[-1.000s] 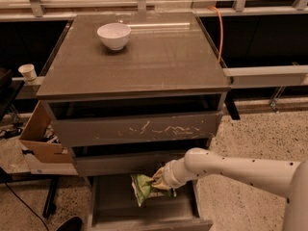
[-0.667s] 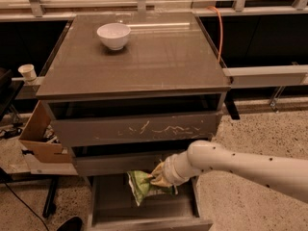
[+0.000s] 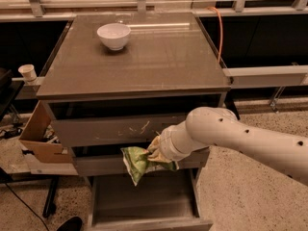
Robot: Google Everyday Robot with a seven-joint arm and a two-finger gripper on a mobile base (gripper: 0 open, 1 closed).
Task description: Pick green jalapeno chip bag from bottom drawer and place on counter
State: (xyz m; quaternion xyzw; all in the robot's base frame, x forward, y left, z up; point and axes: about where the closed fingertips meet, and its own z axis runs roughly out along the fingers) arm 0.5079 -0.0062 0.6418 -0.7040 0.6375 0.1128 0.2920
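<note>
Your counter (image 3: 159, 57) was the broad glossy top of the cabinet, with a white bowl (image 3: 114, 35) toward its far left corner. Your arm (image 3: 240, 134) reached in from the right, below counter level. The bottom drawer (image 3: 144, 203) stood pulled out, grey floor showing.

The green jalapeno chip bag (image 3: 137, 160) hung above that drawer, in front of the middle drawer's face and off the drawer floor. The gripper (image 3: 156, 150) was closed on the middle of the bag's upper edge, and the rest of the bag stuck out to both left and right of the fingers.

Judgement: the bag is light, soft, crinkly foil, probably slippery, and its contents crush easily. An edge pinch suited it. You would want a smooth carry, and you should watch that the hanging part does not catch the counter lip on the way up.
</note>
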